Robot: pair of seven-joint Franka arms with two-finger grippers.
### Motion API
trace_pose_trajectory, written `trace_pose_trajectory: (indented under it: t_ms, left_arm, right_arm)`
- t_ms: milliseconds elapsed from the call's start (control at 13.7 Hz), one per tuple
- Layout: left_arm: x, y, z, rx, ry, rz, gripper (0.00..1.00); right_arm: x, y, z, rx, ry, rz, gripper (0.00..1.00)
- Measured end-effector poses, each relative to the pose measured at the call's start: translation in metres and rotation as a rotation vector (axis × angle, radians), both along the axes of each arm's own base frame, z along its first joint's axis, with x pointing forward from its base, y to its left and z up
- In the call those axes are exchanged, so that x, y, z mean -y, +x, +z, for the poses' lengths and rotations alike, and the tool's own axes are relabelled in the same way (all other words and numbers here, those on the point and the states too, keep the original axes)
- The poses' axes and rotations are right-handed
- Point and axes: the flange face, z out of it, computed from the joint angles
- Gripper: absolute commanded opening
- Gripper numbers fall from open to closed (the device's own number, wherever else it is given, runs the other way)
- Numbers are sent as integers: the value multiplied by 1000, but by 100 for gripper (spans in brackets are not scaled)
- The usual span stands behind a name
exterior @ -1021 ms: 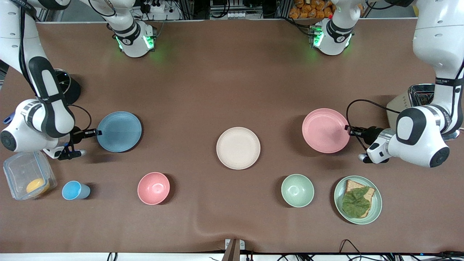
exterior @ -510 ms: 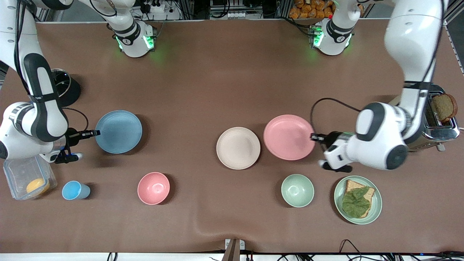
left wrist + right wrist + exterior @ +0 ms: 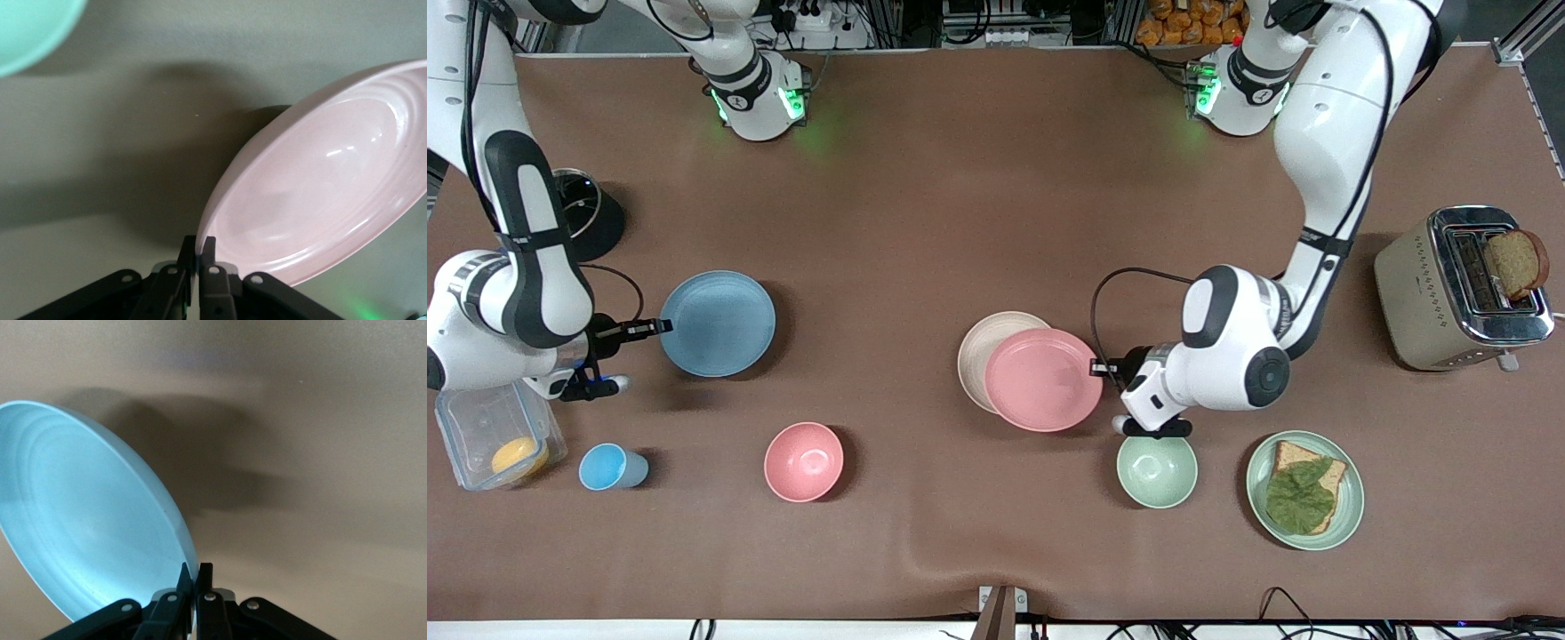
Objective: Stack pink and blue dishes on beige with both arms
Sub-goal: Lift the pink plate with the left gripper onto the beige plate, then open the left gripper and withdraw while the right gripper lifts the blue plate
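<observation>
From the front view I see the left gripper [image 3: 1096, 367] pinching the rim of the pink plate [image 3: 1040, 380], which hangs over the beige plate [image 3: 980, 348] and covers most of it. The left wrist view shows what the front view hides: the fingers [image 3: 189, 252] clamp the pink rim, and the plate is tilted, clear of the table [image 3: 100, 133]. I cannot tell from either view whether pink touches beige. The right gripper [image 3: 656, 327] nips the edge of the blue plate [image 3: 718, 323] at the right arm's end of the table, well apart from the beige one. The right wrist view has that plate [image 3: 87, 520] tilted too, its shadow cast on the cloth.
</observation>
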Motion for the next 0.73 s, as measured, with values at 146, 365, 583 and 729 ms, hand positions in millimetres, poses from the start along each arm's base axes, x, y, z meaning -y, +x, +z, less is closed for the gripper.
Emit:
trace_pose_trajectory:
  t_ms: [146,365,583,729]
  left_arm:
    - [8,-3,-5,-12,3,14,0]
    - [10,-6,-18,-35,-2,21,0]
    - [21,-15,-41,-61,5,7,0]
    - [31,-22,-53,-72,9,-6,55]
  right_arm:
    - [0,0,0,0,0,0,0]
    - [0,0,0,0,0,0,0]
    - [-3,2,2,4,-2,3,0]
    - [-7,5,4,4,-5,4,0]
